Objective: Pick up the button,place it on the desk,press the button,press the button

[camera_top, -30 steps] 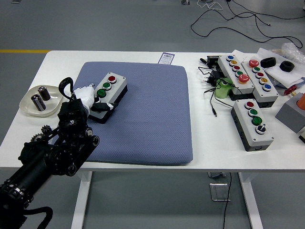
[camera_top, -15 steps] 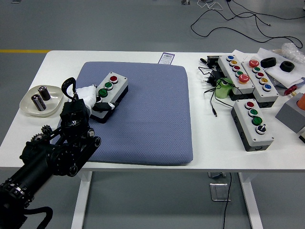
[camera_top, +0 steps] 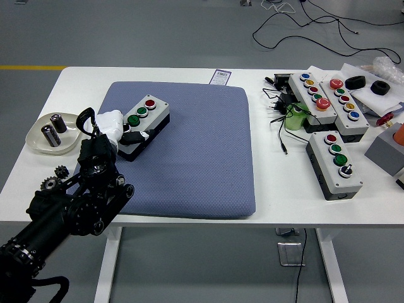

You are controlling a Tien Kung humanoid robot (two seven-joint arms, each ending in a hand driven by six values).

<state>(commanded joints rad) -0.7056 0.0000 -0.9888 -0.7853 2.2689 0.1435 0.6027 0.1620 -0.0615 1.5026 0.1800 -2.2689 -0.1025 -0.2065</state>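
A grey button box (camera_top: 151, 115) with a black base is at an angle over the left part of the blue pad (camera_top: 196, 145). One red and two green buttons show on its top. My left hand (camera_top: 120, 128), white-fingered on a black arm, is at the box's near-left end. Its fingers curl around that end, with a dark finger lying across the near corner. The box is held a little off the pad. My right arm is out of the picture.
A white dish (camera_top: 36, 142) holding two metal cylinders sits left of the pad. At the right stand three more button boxes (camera_top: 334, 165), black cables (camera_top: 281, 120), a green object (camera_top: 294, 118) and black rings. A small card (camera_top: 221, 77) lies behind the pad.
My left hand has closed and moved up a little. The box shifted slightly up and right.
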